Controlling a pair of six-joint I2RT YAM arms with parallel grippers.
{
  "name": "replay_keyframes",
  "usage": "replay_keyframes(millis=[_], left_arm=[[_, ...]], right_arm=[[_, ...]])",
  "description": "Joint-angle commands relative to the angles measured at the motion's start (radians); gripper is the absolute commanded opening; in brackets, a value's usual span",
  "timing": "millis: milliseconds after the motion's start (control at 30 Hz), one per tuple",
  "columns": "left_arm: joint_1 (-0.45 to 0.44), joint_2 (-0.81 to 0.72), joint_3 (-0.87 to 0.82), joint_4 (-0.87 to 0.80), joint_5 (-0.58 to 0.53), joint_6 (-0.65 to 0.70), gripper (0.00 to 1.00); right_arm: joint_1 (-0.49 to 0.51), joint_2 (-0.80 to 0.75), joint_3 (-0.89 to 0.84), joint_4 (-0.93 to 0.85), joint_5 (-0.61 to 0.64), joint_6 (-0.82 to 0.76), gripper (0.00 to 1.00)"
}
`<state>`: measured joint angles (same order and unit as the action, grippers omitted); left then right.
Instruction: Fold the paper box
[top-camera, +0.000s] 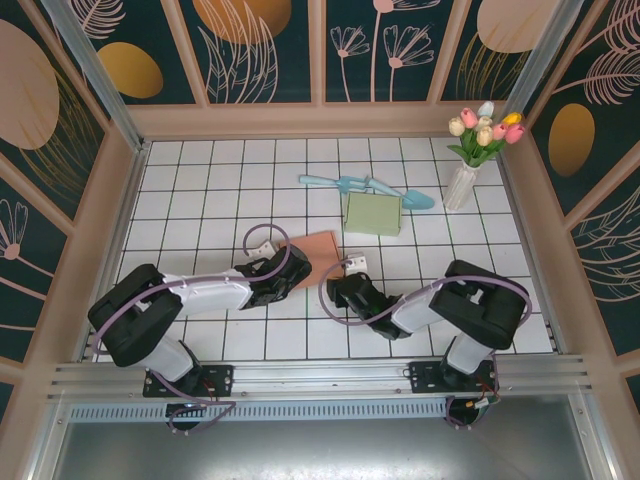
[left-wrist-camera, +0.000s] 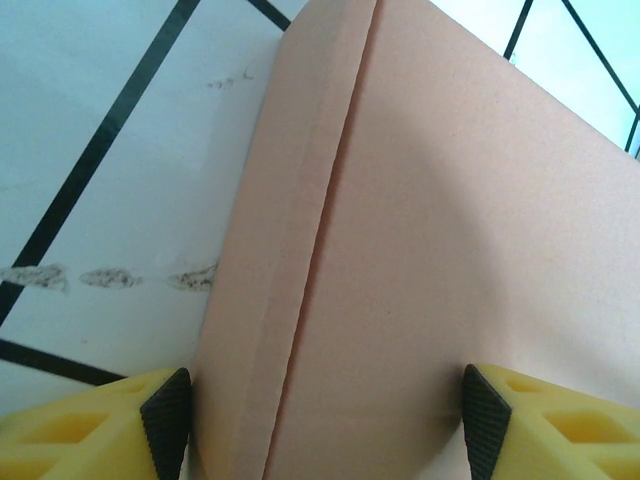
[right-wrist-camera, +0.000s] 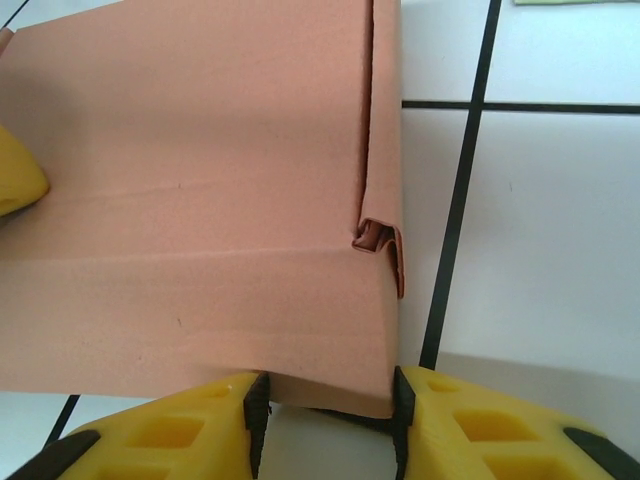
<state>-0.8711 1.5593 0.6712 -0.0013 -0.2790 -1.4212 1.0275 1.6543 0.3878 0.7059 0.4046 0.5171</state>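
The left gripper (left-wrist-camera: 325, 425) is spread wide. One black pad sits just off the long edge of the flat salmon-pink paper box (left-wrist-camera: 450, 250). The other pad is over its broad panel, with a narrow folded-over strip and its crease running between them. Nothing looks pinched there.

The right gripper (right-wrist-camera: 328, 400) is about half closed around the box's opposite corner, where a small tucked flap gapes. The pads sit close on either side of that corner, but I cannot tell whether they actually clamp it.

The box lies between the two grippers on the white tiled table (top-camera: 200, 190), about midway across it and somewhat nearer the near edge. Close behind it to the right is a pale green square box (top-camera: 372, 213), and farther off are light blue garden tools (top-camera: 365, 187) and a white vase of tulips (top-camera: 462, 185).

The card looks light and thin. It is probably stiff across a panel but ready to bend along its scored creases, and easy to dent. It will likely slide on the smooth tile unless one gripper pins it. The best hold seems to be a flap edge close beside a crease, taken gently.
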Motion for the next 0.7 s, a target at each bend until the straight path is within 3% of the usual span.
replay_keyframes(millis=[0, 300, 533, 667], left_arm=[[-0.008, 0.087, -0.044, -0.128, 0.106, 0.069, 0.70], [-0.009, 0.092, -0.030, -0.095, 0.167, 0.109, 0.70], [-0.009, -0.025, 0.023, -0.157, 0.129, 0.156, 0.74], [-0.009, -0.083, 0.057, -0.189, 0.089, 0.162, 0.79]], right_arm=[[-0.039, 0.064, 0.035, 0.021, -0.004, -0.015, 0.41], [-0.146, 0.094, 0.072, 0.027, -0.175, -0.007, 0.43], [-0.239, 0.036, 0.081, -0.076, -0.348, -0.004, 0.43], [-0.280, -0.008, 0.077, -0.115, -0.385, -0.002, 0.43]])
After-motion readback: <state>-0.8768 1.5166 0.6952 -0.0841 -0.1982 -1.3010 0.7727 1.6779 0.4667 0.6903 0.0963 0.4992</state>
